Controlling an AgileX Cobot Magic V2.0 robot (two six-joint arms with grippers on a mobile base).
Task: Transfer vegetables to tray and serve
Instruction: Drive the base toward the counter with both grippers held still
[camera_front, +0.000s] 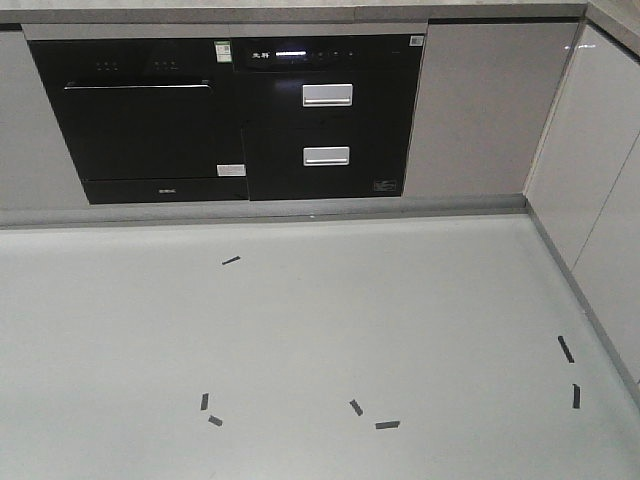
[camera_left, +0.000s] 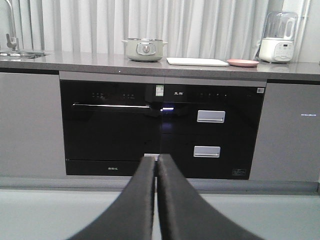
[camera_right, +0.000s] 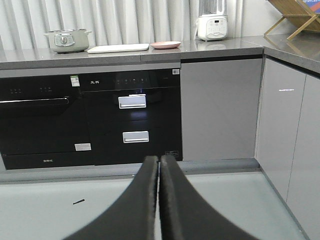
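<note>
The cream tray (camera_left: 197, 61) lies flat on the grey countertop, between a pot and a pink plate; the right wrist view shows the tray (camera_right: 118, 48) too. The vegetables are out of view. My left gripper (camera_left: 156, 159) is shut with nothing in it, high above the floor and pointing at the black appliances. My right gripper (camera_right: 159, 158) is likewise shut and empty, aimed at the cabinet base. Both are far from the counter.
A lidded pale-green pot (camera_left: 145, 49), pink plate (camera_left: 242, 62) and white blender (camera_left: 277, 37) stand on the counter. Black oven (camera_front: 140, 115) and drawer unit (camera_front: 328, 115) sit below. White cabinets (camera_front: 600, 200) run along the right. Black tape marks (camera_front: 386, 425) dot the floor.
</note>
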